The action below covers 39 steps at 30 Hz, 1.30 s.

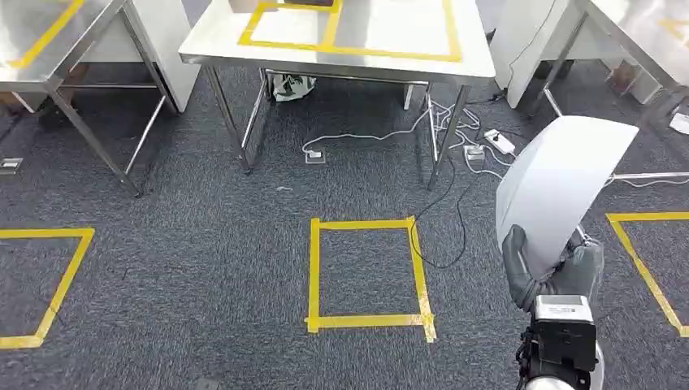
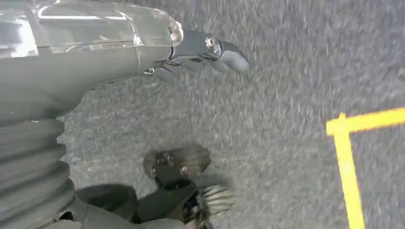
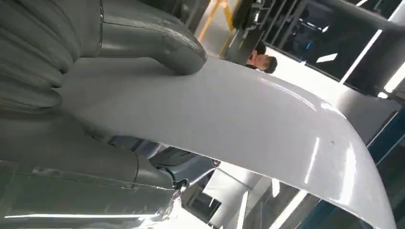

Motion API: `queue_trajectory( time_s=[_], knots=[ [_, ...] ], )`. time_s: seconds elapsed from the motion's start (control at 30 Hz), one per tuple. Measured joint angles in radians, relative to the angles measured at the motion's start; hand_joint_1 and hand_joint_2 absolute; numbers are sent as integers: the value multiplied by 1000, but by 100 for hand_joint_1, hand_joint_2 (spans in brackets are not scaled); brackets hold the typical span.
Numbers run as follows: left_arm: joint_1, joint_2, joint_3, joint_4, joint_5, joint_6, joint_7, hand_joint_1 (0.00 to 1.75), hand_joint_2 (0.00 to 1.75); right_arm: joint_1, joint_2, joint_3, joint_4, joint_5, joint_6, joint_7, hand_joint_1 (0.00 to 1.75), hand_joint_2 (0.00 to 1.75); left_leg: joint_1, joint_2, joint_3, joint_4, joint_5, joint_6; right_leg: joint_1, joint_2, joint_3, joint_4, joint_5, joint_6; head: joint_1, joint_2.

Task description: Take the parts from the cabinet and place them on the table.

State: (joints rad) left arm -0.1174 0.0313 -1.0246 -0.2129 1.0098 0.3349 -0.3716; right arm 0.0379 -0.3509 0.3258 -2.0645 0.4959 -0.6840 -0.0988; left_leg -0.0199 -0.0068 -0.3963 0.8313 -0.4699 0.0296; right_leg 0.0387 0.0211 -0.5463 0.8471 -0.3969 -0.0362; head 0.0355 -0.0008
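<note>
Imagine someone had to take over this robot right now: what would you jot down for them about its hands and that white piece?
Right hand: grips the curved white part by its lower edge, thumb on its face.
Left hand: hangs over the grey carpet, holding nothing.
Steel table with yellow tape stands ahead, past a taped floor square.
Done: part in hand.
Left: carry it to the table, set it down.

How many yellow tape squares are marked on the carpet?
3: a whole one mid-floor before the steel table, one cut off at the left edge, one at the right edge. More may lie outside the picture.
</note>
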Motion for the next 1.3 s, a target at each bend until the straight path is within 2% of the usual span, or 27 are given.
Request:
queue_trajectory(
  time_s=[0.13,0.2,0.23,0.3,0.37,0.4,0.43,0.47,0.5,0.53,0.57,0.6,0.63,0.7,0.73,0.8,0.87,0.9,0.93,0.97,1.0,1.03,1.07,1.1,1.17,1.2,1.3],
  knots=[
    [3,0,-1,-1,-1,-1,1,0,175,-10,-1,6,-1,-3,0,-2,175,175,-6,-15,5,30,-6,-8,-14,-3,47,-24,20,-1,10,0],
    [3,0,-1,-1,-1,-1,1,0,175,-13,1,8,0,-3,0,-2,175,175,-3,-3,-73,190,-10,-24,-19,-12,80,-27,1,-4,1,0],
    [4,0,-1,-1,-1,-1,1,0,175,-15,2,11,0,-3,0,-2,175,175,3,3,-142,286,-33,-32,-20,-11,95,-32,-10,-3,-6,0],
    [9,2,-1,0,-1,-1,2,0,175,-15,2,13,0,-3,0,-2,175,175,10,6,-235,368,-128,-40,-24,-5,129,-43,-34,0,-14,0],
    [12,2,-1,0,-1,-1,2,0,175,-16,3,14,0,-3,1,-2,175,175,10,6,-272,330,-208,-40,-27,1,179,-54,-64,5,-22,0],
    [12,2,-1,0,-1,-1,2,0,175,-16,4,15,0,-3,1,-2,175,175,9,6,-274,281,-209,-36,-27,2,209,-62,-81,6,-29,0],
    [13,2,-1,0,-1,-1,2,0,175,-16,4,16,1,-3,1,-2,175,175,8,5,-272,218,-163,-31,-27,4,240,-72,-99,7,-33,0],
    [15,2,-1,0,-1,-1,3,0,175,-17,5,18,1,-3,1,-2,175,175,3,4,-272,132,-16,-18,-27,5,261,-87,-116,10,-37,0],
    [21,6,0,1,1,-1,7,0,175,-20,6,21,5,-3,1,-1,175,175,-6,3,-279,49,166,-6,-29,12,285,-92,-128,14,-33,0],
    [24,5,-1,0,0,-1,12,0,175,-20,6,23,7,-2,1,4,175,175,-15,3,-269,-21,222,-2,-27,21,292,-99,-140,26,-36,0],
    [27,6,-1,1,1,-1,16,0,175,-25,7,26,11,0,1,12,175,175,-20,1,-255,-15,234,4,-28,24,321,-130,-159,28,-30,0],
    [28,6,-2,2,1,-1,24,0,175,-25,7,28,11,7,1,13,175,175,-18,3,-240,-24,210,5,-29,35,352,-124,-145,29,-32,0],
    [21,6,-2,2,0,-1,27,0,175,-29,7,29,10,11,1,15,175,175,-15,9,-211,-24,197,9,-27,34,323,-59,-119,31,-36,0],
    [14,7,-1,2,-8,-1,31,0,175,-28,7,30,10,21,0,23,175,175,-8,22,-172,-24,169,17,-28,-1,203,161,-75,46,-32,0],
    [12,6,-1,2,-12,-1,28,0,175,-24,5,31,10,28,0,27,175,175,-7,24,-147,-24,147,21,-29,-11,129,261,-99,54,-27,0],
    [11,3,-2,2,-18,-3,21,0,175,-18,4,34,10,37,0,34,175,175,-4,26,-96,-24,103,19,-31,-15,28,340,-225,65,-21,0],
    [7,0,-2,2,-21,-3,16,0,175,-17,4,36,8,44,0,45,175,175,-1,22,-43,-25,63,18,-31,-15,-24,316,-335,65,-12,0],
    [2,0,-2,2,-24,-4,11,0,175,-17,3,38,8,48,0,49,175,175,-1,16,-14,-25,42,17,-31,-15,-37,274,-348,62,-5,0],
    [-2,-1,-2,1,-27,-4,8,0,175,-17,3,40,8,49,0,52,175,175,-1,9,11,-25,23,16,-29,-15,-42,220,-316,57,-1,0],
    [-7,-3,-2,1,-29,-4,3,0,175,-17,1,42,8,49,0,55,175,175,-1,5,35,-27,3,13,-26,-14,-43,146,-212,48,4,0],
    [-11,-5,-2,0,-29,-5,2,0,175,-17,0,45,8,50,0,57,175,175,-1,-1,57,-32,-15,12,-23,-13,-46,60,-7,38,11,0],
    [-16,-7,-2,0,-29,-5,2,0,175,-18,0,47,8,50,0,61,175,175,-4,-15,71,-33,-29,6,-18,-14,-57,3,59,34,12,0],
    [-21,-9,-2,-1,-30,-5,2,0,175,-18,-2,48,5,50,0,63,175,175,-7,-17,91,-52,-55,3,-16,-10,-41,-23,51,29,16,0],
    [-24,-9,-2,-2,-31,-5,0,0,175,-20,-2,50,1,50,0,63,175,175,-8,-20,122,-58,-45,3,-21,-9,-27,-33,31,25,15,0],
    [-31,-6,-2,-1,-30,-5,0,0,175,-35,-3,53,-2,51,1,63,175,175,-10,-28,107,-10,-33,-1,-28,-14,11,-37,36,24,13,0],
    [-29,-6,-2,-1,-30,-5,0,0,175,-35,-3,53,-4,50,1,63,175,175,-11,-11,91,53,-38,-11,-30,-19,32,-41,58,20,11,0],
    [-25,-8,-2,-1,-30,-7,5,0,175,-35,-4,56,-3,50,1,65,175,175,4,7,-79,302,-144,-34,-29,-19,73,-39,25,15,-12,0]
  ],
)
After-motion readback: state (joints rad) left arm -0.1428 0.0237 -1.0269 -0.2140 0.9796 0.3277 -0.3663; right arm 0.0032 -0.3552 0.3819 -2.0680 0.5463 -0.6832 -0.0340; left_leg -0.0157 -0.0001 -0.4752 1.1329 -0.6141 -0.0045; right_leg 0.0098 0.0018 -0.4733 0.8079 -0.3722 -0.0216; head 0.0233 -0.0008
